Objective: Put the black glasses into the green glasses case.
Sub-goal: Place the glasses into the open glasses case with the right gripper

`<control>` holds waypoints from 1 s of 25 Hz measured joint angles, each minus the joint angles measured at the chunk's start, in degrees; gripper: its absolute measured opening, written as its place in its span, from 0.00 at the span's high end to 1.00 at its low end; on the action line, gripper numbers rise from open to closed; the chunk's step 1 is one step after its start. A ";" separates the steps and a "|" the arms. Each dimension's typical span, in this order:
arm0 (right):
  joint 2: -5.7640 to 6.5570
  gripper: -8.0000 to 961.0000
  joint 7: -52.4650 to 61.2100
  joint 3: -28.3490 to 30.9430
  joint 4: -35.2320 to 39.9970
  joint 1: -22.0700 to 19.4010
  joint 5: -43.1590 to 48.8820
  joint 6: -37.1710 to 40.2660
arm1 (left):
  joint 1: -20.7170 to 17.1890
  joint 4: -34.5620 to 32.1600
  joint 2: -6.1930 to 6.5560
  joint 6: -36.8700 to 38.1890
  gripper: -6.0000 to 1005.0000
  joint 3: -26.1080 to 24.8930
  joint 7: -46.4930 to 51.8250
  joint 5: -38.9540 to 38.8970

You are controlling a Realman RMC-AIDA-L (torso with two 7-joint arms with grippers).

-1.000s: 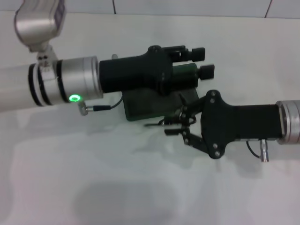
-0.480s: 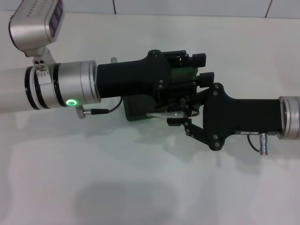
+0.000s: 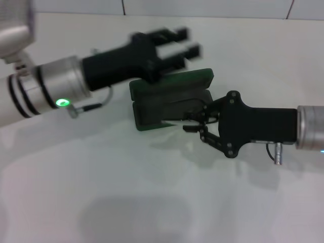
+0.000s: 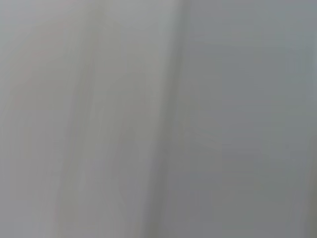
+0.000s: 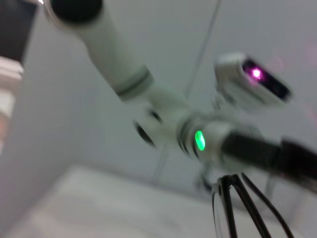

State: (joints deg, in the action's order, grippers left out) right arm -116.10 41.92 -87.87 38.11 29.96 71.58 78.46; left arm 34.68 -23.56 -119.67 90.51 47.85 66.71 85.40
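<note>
your right gripper (image 3: 195, 123) is clamped on the thin black-framed glasses (image 3: 190, 120), holding them at the open edge of the dark green hard clamshell case (image 3: 169, 98) on the white table (image 3: 152, 192). ease the frame level over the dark lining and lower it fully inside before you let go; a temple arm hanging over the rim would probably block the lid. your left gripper (image 3: 183, 43) hangs above the raised lid, fingers apart and empty; keep it off the lid's closing path.
</note>
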 joint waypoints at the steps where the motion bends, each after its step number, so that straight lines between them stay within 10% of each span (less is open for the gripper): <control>1: -0.03 0.80 -1.08 -0.93 0.72 -0.66 -0.11 -2.81 | -0.59 0.01 -0.03 -1.10 0.45 -0.69 -0.47 -0.72; 13: -0.06 0.78 -0.04 -30.87 23.29 -5.92 -1.17 -57.81 | -5.14 0.19 0.15 -11.32 0.45 -2.59 -2.76 -9.14; 25: -0.09 0.77 3.12 -35.70 21.27 -4.36 -1.44 -64.62 | -3.72 0.18 0.07 -12.08 0.45 -2.47 -2.38 -9.20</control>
State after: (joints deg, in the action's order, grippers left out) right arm -116.19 45.04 -123.57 59.38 25.60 70.14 13.84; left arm 30.96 -23.38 -119.60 78.43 45.39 64.33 76.20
